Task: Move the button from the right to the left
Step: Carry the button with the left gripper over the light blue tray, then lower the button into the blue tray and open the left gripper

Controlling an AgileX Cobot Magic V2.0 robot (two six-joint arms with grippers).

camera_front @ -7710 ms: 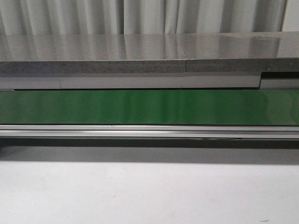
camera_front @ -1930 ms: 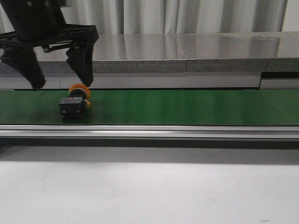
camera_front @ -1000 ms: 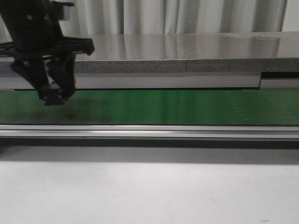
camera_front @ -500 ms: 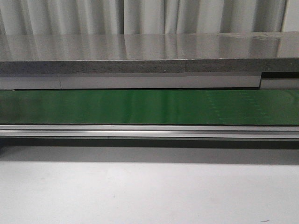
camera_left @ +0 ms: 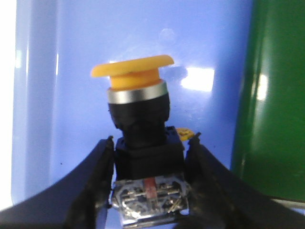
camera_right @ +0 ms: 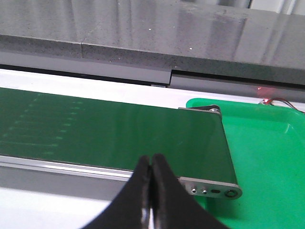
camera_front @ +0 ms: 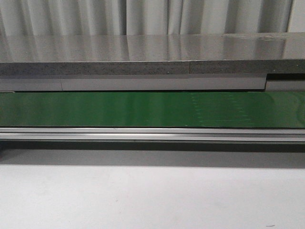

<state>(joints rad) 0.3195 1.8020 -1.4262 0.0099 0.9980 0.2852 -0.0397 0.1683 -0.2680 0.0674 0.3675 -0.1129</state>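
Orange-yellow is what we are seeing first in the left wrist view: the round mushroom cap of the button [camera_left: 138,119], sitting above a silver collar and a black blocky body, with a small red mark and metal contacts showing at its base. The left claw [camera_left: 148,191] is clamping the button's black body between its two dark fingers [camera_left: 93,191], which are pressing against either side of it, so the button is being held up off any surface. Behind it we are seeing a glossy blue surface [camera_left: 71,71], and beside that a strip of the green conveyor belt [camera_left: 276,95]. In the right wrist view, the right claw [camera_right: 151,191] is hanging with its two black fingers [camera_right: 136,191] pressed together and holding nothing, over the near edge of the belt [camera_right: 109,133]. Just past the belt's end roller we are seeing a bright green tray [camera_right: 267,157], and behind the belt a grey stone-like ledge [camera_right: 143,33]. In the front view, the belt [camera_front: 152,109] is running across the middle, the white table [camera_front: 152,195] is lying in front of it, and neither arm is appearing.
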